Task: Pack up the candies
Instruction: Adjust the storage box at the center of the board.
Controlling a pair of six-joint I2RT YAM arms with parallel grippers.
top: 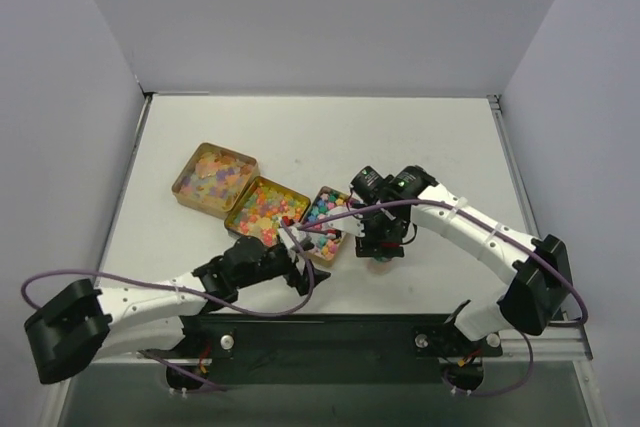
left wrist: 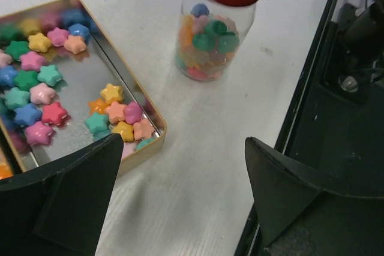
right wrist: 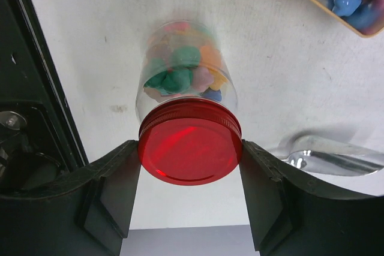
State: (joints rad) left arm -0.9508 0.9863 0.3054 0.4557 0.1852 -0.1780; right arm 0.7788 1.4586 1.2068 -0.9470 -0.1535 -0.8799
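Candies [right wrist: 180, 79] in the jar [left wrist: 210, 34], four o'clock of the tin [left wrist: 78, 79] overhead: right gripper [right wrist: 189, 166] clamps the lid [right wrist: 189, 148], left gripper [left wrist: 183, 178] gapes; best twisted level.

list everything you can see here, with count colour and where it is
candies: many, multicoloured stars, in the tins and the jar
tins: three, gold, side by side on the table
jar: one, clear, on the table right of the tins
lid: one, red, on the jar
metal item: one, silver, maybe a spoon, on the table beside the jar
table: one, white
left gripper: open, over the near corner of the rightmost tin
right gripper: closed on the lid
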